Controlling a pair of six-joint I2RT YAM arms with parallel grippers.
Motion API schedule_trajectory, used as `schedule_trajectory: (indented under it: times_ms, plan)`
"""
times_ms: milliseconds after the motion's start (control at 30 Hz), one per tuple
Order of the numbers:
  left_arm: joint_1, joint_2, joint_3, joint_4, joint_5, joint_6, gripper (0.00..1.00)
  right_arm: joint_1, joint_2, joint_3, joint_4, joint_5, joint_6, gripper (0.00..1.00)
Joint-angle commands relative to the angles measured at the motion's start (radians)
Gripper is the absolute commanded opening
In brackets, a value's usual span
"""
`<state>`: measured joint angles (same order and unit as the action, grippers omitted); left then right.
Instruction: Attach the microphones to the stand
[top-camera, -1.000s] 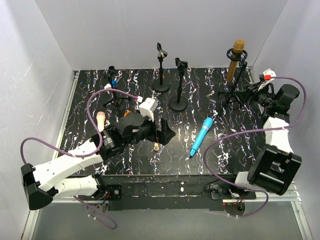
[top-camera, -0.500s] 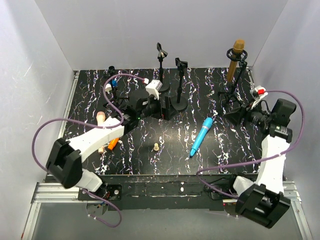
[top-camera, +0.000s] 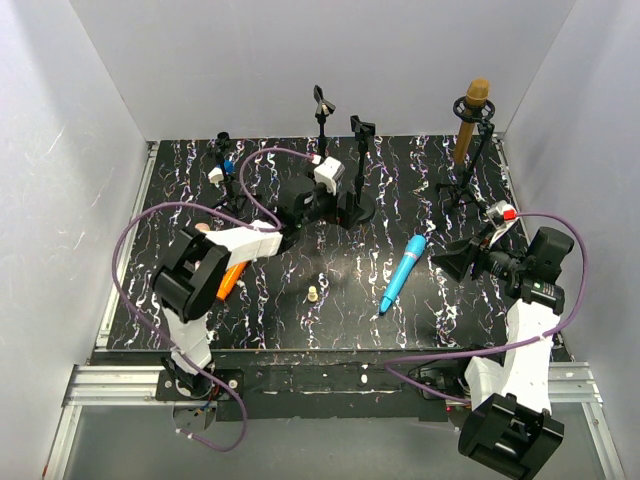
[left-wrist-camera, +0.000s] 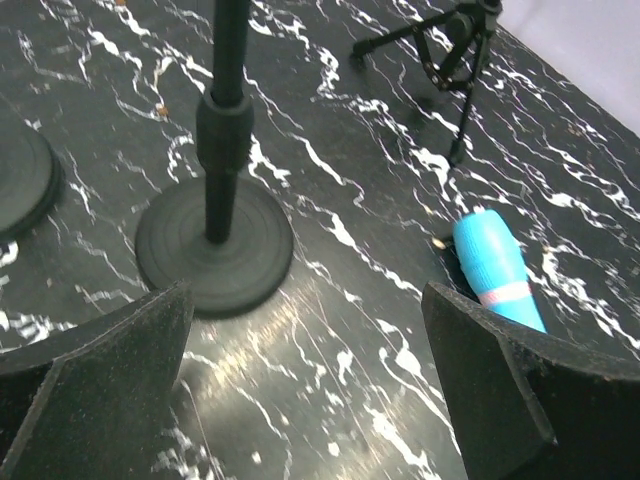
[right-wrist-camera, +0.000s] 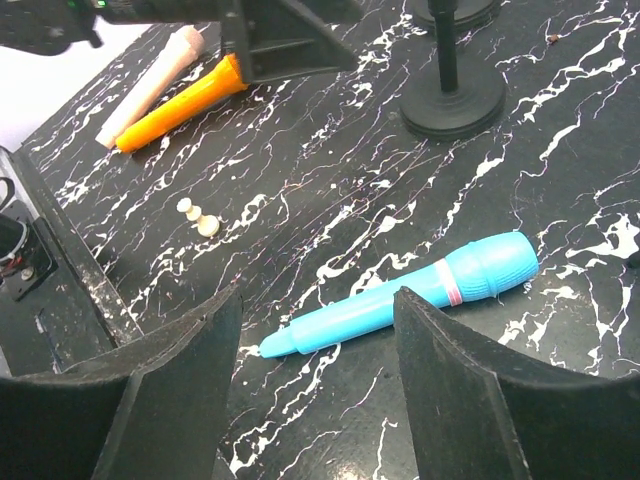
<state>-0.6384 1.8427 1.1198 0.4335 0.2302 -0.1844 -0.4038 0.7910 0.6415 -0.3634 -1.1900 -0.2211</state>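
Right wrist view gave you the light blue microphone (right-wrist-camera: 400, 298), smooth and tapered with a rounded head, lying flat on the black, white-veined table (right-wrist-camera: 580, 300). Your right gripper (right-wrist-camera: 312, 385) was partly open beside it, above the table, holding nothing. The orange microphone (right-wrist-camera: 180, 103) and pale pink microphone (right-wrist-camera: 150, 82) lay side by side. Your left gripper (left-wrist-camera: 300, 385) gaped wide and empty near a round-based stand (left-wrist-camera: 215, 240). The golden-brown microphone (top-camera: 468, 125) stood upright in the tripod stand (top-camera: 466, 186).
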Motion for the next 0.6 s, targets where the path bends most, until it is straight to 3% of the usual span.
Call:
schedule_trajectory:
  times_ms: [0, 267, 567]
  plan:
    - [0.017, 0.078, 0.11, 0.154, 0.006, 0.074, 0.98, -0.001, 0.005, 0.038, 0.021, -0.037, -0.029, 0.69]
    - [0.025, 0.23, 0.251, 0.246, -0.02, 0.099, 0.95, -0.001, 0.001, 0.052, 0.001, -0.011, -0.055, 0.7]
    - [0.025, 0.297, 0.36, 0.257, -0.015, 0.122, 0.77, -0.001, 0.011, 0.055, -0.002, -0.011, -0.06, 0.7]
